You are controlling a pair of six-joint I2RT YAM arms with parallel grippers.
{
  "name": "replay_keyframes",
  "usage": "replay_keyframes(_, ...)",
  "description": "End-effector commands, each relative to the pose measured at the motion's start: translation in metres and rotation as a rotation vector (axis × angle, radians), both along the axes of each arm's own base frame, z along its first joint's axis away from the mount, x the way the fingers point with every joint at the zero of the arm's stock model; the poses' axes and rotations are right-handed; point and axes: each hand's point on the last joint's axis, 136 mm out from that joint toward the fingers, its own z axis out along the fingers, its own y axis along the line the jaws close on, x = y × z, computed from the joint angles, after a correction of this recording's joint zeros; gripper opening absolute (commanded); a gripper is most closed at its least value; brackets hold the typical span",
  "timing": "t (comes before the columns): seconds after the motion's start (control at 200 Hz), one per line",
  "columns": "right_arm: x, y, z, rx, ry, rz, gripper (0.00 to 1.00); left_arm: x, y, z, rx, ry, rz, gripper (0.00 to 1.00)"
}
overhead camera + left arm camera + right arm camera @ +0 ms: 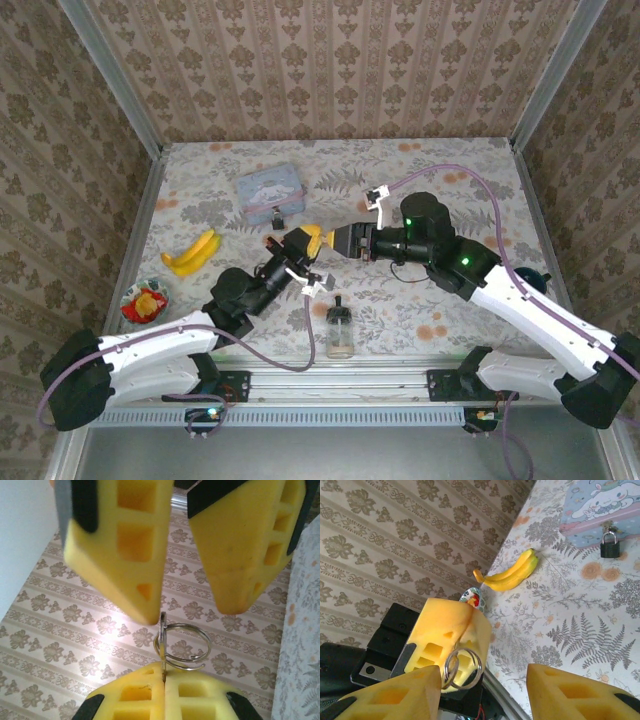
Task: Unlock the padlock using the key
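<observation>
Two grippers meet nose to nose. The left gripper (164,675) is squeezed tight on the key (163,630), and the key's ring (182,647) sticks out. The right gripper (484,674) has its fingers wide apart, close to the ring. Farther back, the little padlock (610,545) hangs at the blue tin (600,505), well apart from the key.

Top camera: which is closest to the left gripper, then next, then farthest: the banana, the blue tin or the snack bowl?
Counting from the left gripper, its jaws shut on the key:
1. Blue tin, just behind it, toward the back wall.
2. Banana, off to the left.
3. Snack bowl, farthest left, toward the front.
</observation>
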Motion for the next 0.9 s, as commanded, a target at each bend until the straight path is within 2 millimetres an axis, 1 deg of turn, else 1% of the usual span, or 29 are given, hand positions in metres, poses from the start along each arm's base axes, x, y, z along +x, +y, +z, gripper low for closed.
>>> replay_keyframes(0.0,0.000,-0.005,0.014,0.023,-0.054,-0.007,0.47,-0.003,0.007,0.027,-0.074,-0.055,0.021,0.00)
replay_keyframes(0.135,-0.002,0.007,0.021,0.070,-0.061,0.048,0.44,-0.001,0.009,0.023,-0.076,-0.040,0.027,0.00)
replay_keyframes(0.285,-0.003,0.017,0.023,0.089,-0.064,0.094,0.42,0.001,0.009,0.020,-0.078,-0.023,0.034,0.00)
replay_keyframes(0.45,-0.004,0.018,0.024,0.067,-0.081,0.106,0.38,0.003,0.010,0.019,-0.077,-0.010,0.037,0.00)
replay_keyframes(0.59,-0.002,0.017,0.018,0.019,-0.085,0.096,0.36,0.002,0.010,0.020,-0.081,-0.005,0.026,0.00)
replay_keyframes(0.75,0.000,0.020,0.020,0.025,-0.088,0.101,0.29,0.003,0.008,0.017,-0.073,0.002,0.025,0.00)
replay_keyframes(0.895,0.000,0.025,0.023,0.044,-0.082,0.115,0.28,0.006,0.009,0.015,-0.069,0.014,0.032,0.00)
